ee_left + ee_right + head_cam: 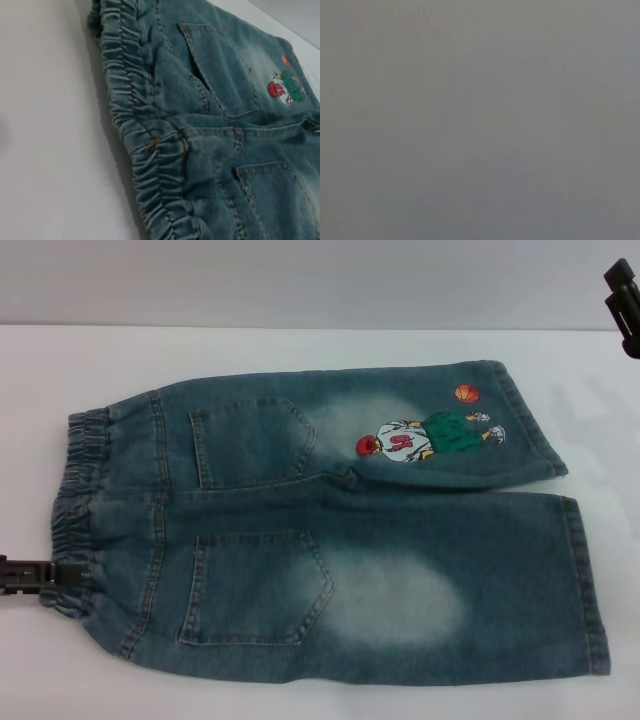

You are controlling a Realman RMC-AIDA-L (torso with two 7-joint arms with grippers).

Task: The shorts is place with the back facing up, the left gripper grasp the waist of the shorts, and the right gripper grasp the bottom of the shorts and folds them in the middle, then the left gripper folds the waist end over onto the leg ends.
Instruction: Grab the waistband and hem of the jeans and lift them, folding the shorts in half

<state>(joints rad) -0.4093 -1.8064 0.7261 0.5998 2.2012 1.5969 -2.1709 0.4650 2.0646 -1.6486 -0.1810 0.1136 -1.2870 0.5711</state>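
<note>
Blue denim shorts [350, 530] lie flat on the white table [300, 350], back pockets up. The elastic waist [75, 510] is at the left and the leg ends [585, 580] at the right. A cartoon patch [430, 435] marks the far leg. My left gripper [62, 575] sits low at the near end of the waist, its tip at the gathered band. The left wrist view looks along the waistband [150, 150] from close by. My right gripper [622, 298] hangs open at the far right, above the table and well away from the shorts.
The table's far edge meets a grey wall [300, 280]. Bare white tabletop [45, 125] surrounds the shorts on the left and right. The right wrist view is plain grey with no object in it.
</note>
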